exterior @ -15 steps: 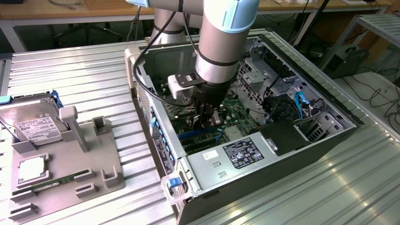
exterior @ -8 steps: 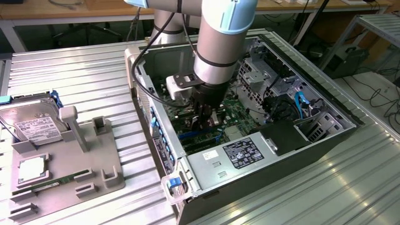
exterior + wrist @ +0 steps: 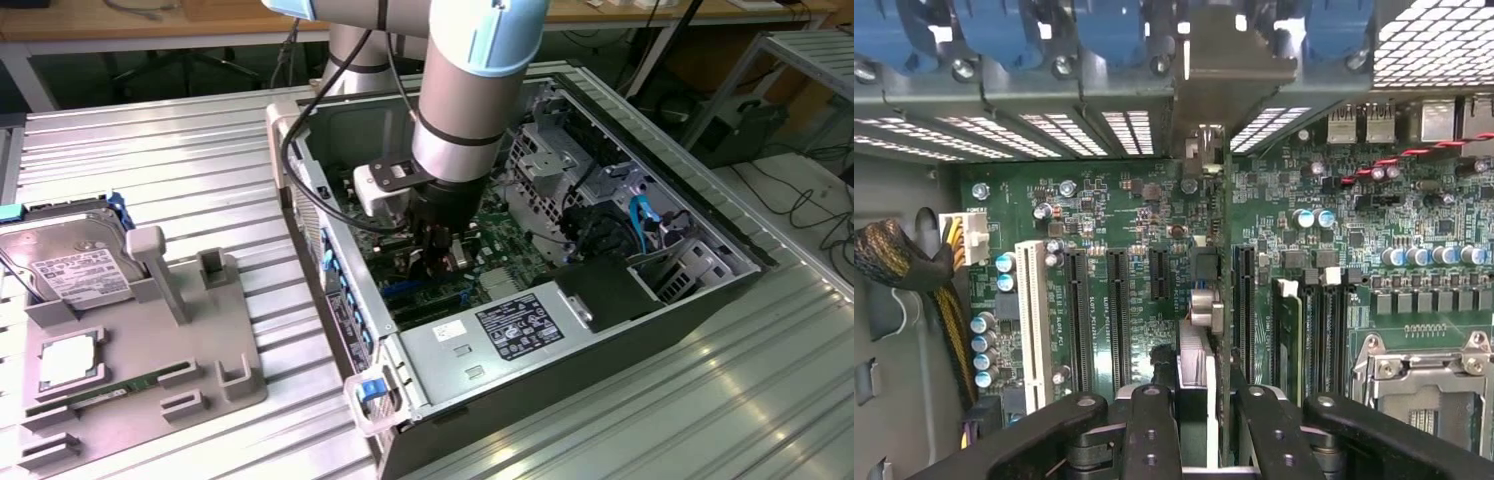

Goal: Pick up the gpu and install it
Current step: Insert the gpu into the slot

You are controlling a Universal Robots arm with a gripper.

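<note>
In the exterior view my gripper reaches down into the open computer case, low over the green motherboard. It is shut on the gpu, which shows there as a small dark piece between the fingers. In the wrist view the gpu stands edge-on, a thin card running from my black fingers to its metal end bracket at the case's rear slot openings. The card stands upright over the motherboard, alongside a long black slot. Whether its edge sits in a slot I cannot tell.
A silver power supply fills the case's near corner, and a drive cage stands on the exterior view's right. Yellow and black cables lie by the board's edge. A grey fixture outside holds a hard drive.
</note>
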